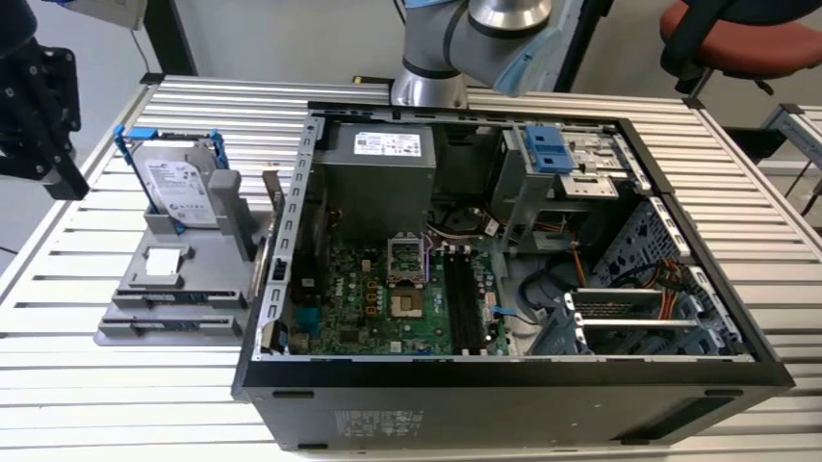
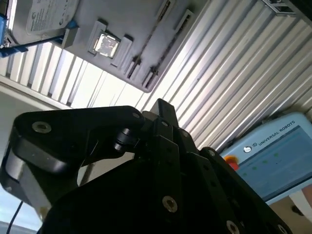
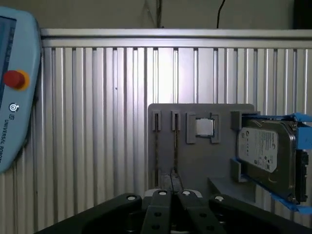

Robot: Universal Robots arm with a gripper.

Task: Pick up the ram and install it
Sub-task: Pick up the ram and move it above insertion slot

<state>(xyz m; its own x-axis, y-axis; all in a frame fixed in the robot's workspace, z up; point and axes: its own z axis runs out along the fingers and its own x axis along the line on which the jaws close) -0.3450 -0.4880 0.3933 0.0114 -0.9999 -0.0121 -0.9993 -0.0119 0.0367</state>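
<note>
Setting: a robotics laboratory, not a home or an office.
Worktop (image 1: 115, 385): ribbed aluminium slats of the kind used for machine frames.
Robot: industrial arm base (image 1: 430, 87) rising at twelve o'clock of an open computer tower (image 1: 514, 395).
Fixture: grey moulded holder (image 1: 180, 289) at nine o'clock of the tower, with parts seated in fitted slots.
Controls: teach pendant (image 3: 14, 107) with a red stop button (image 3: 14, 79), near the worktop.
Surroundings: office chair (image 1: 757, 38) at one o'clock of the tower, with a plain pale wall behind.
</note>
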